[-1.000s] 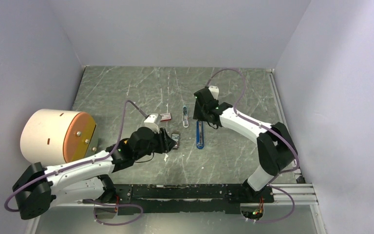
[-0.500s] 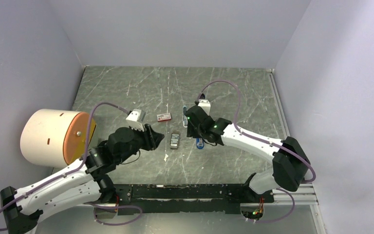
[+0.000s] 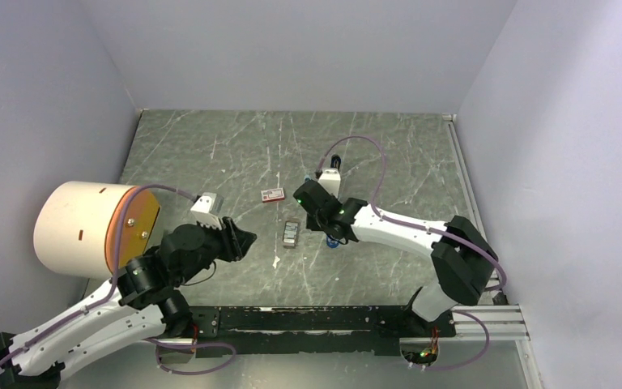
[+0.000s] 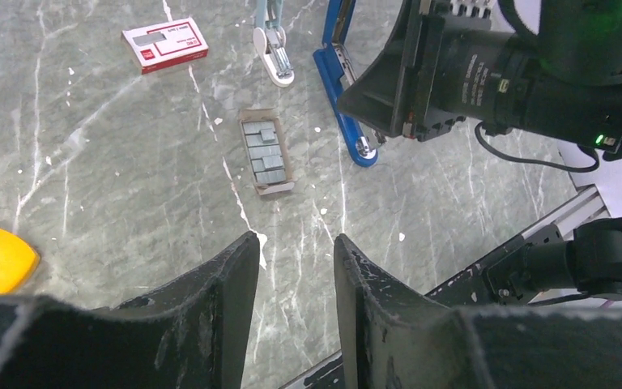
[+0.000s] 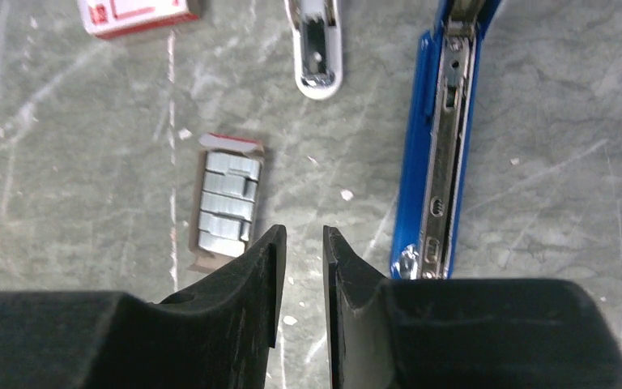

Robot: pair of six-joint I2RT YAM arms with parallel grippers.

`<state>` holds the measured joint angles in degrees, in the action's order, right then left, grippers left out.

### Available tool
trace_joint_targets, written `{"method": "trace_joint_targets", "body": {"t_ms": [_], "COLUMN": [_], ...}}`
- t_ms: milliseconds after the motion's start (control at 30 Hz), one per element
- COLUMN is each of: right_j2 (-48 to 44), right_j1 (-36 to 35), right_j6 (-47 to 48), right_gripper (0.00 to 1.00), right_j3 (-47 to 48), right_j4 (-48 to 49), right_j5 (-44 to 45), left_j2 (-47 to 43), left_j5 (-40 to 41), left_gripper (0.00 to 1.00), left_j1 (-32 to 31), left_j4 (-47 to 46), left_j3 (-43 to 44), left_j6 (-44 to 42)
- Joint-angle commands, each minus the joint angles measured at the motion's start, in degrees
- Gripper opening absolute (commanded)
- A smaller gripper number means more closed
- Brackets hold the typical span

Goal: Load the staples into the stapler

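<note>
Nothing legible. Printed face noted on red-and-white box (image 4: 164, 44): pale panel framed in red, small dark lettering at one end, too blurred to be read. Same box cut off at frame edge in right wrist view; print unreadable there too.

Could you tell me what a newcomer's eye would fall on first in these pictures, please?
Probably the big cream drum with an orange face at the left edge of the table. Next comes the bright blue stapler, lying opened out on the grey surface with its metal channel up and the block of grey staples beside it. The right gripper hangs above the gap between them, holding nothing.
</note>
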<state>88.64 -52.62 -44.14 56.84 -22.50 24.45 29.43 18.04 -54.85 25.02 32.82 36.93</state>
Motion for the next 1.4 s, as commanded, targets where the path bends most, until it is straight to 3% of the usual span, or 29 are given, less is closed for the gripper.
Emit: {"method": "trace_joint_targets", "body": {"t_ms": [0, 233, 400, 467, 533, 600, 967, 1267, 1367], "right_j2": [1.4, 4.4, 8.9, 11.3, 14.0, 16.3, 20.4, 20.3, 20.0], "right_j1": [-0.2, -2.4, -6.5, -7.2, -7.3, -7.4, -8.2, -9.1, -9.5], "right_j6": [0.4, -2.0, -5.0, -5.7, -6.3, -7.3, -6.6, -6.7, -6.0], "right_gripper": [0.28, 0.49, 0.52, 0.48, 0.32, 0.25, 0.37, 0.24, 0.26], "right_j3": [3.9, 5.9, 8.8, 10.1, 10.8, 12.0, 15.0, 15.9, 16.6], "right_j4": [3.0, -0.2, -3.6, -5.0, -4.7, -5.3, -5.1, -6.5, -6.6], "right_j5": [3.0, 2.3, 2.5, 3.8, 4.3, 5.7, 7.0, 9.5, 10.0], "left_j2": [0.1, 2.9, 4.5, 5.2, 5.6, 5.9, 8.0, 8.7, 8.5], "left_j5": [1.8, 8.0, 11.4, 13.9, 17.8, 22.6, 26.4, 26.8, 26.7], "left_gripper": [0.44, 0.44, 0.47, 0.48, 0.48, 0.48, 0.49, 0.49, 0.49], "left_j1": [-0.2, -0.2, -0.2, -0.2, -0.2, -0.2, -0.2, -0.2, -0.2], "left_j4": [1.0, 0.7, 0.8, 2.6, 5.7, 9.3, 8.2, 8.8, 8.3], "left_j3": [-0.1, 1.8, 3.7, 4.4, 4.8, 4.2, 2.0, 1.8, 1.4], "left_j6": [-1.9, 0.6, -1.1, -0.3, 2.7, 8.2, 9.1, 9.6, 9.4]}}
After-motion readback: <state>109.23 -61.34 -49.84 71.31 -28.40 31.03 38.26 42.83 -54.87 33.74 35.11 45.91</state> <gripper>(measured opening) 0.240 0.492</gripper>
